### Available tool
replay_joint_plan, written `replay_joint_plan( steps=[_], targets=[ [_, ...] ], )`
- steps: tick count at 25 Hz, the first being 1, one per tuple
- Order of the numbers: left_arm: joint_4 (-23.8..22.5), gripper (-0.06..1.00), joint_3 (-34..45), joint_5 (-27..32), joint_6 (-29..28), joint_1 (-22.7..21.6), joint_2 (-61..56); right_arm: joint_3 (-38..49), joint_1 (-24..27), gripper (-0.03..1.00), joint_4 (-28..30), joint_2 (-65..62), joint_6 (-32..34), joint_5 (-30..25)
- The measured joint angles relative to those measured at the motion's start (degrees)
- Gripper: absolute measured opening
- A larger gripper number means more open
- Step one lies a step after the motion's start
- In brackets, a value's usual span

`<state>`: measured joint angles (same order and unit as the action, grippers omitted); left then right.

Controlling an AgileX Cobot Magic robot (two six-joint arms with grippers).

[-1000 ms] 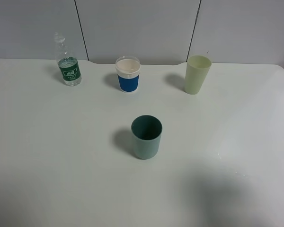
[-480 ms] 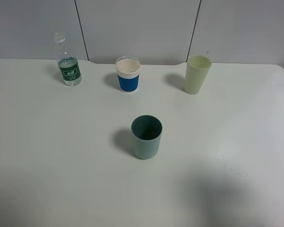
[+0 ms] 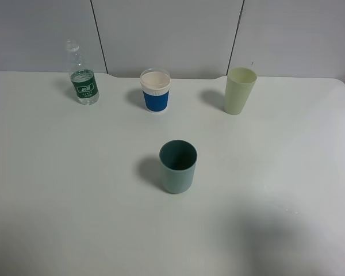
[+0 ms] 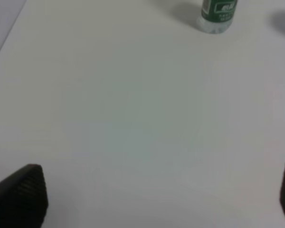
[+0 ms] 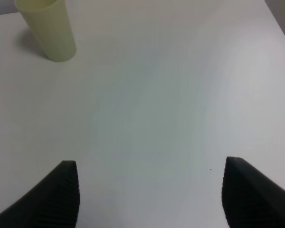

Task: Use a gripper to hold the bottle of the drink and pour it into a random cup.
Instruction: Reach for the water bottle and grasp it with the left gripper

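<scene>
Exterior high view: the bottle of the drink [image 3: 83, 86] stands upright at the far left of the white table [image 3: 75, 218], close to the back wall. The cup [image 3: 156, 92] with the blue band is to its right and apart from it, a pale green cup [image 3: 240, 91] stands further along the same far row, and a dark teal cup [image 3: 177, 167] sits alone near the middle. Neither arm shows in this view. The left wrist view finds the left gripper [image 4: 160, 183] spread wide and empty over bare table, the bottle well ahead of it; the right gripper [image 5: 149, 173] hangs only part open and empty. The bottle looks small, thin-walled and only partly filled, so it is probably light, easy to tip and liable to dent under a hard squeeze. The labelled body, below the narrowing neck, seems the surest place to clamp. Whether a cap sits on it cannot be told. Nothing stands between the left gripper and the bottle, and the dark teal cup lies off that line. The cup with the blue band is near enough to be knocked by a careless swing.
</scene>
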<state>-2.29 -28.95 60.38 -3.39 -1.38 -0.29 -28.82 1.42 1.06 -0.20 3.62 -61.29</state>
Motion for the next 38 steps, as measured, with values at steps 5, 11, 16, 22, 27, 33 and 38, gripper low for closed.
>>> replay_joint_plan(
  steps=[5,11,16,22,27,33,38],
  targets=[
    [0.0,1.0,0.0,0.0,0.0,0.0,0.0,0.0,0.0,0.63,0.0,0.0,0.0,0.0],
    [0.0,1.0,0.0,0.0,0.0,0.0,0.0,0.0,0.0,0.63,0.0,0.0,0.0,0.0],
    [0.0,1.0,0.0,0.0,0.0,0.0,0.0,0.0,0.0,0.63,0.0,0.0,0.0,0.0],
    [0.0,1.0,0.0,0.0,0.0,0.0,0.0,0.0,0.0,0.63,0.0,0.0,0.0,0.0],
    [0.0,1.0,0.0,0.0,0.0,0.0,0.0,0.0,0.0,0.63,0.0,0.0,0.0,0.0],
    [0.0,1.0,0.0,0.0,0.0,0.0,0.0,0.0,0.0,0.63,0.0,0.0,0.0,0.0],
    [0.0,1.0,0.0,0.0,0.0,0.0,0.0,0.0,0.0,0.63,0.0,0.0,0.0,0.0]
  ],
)
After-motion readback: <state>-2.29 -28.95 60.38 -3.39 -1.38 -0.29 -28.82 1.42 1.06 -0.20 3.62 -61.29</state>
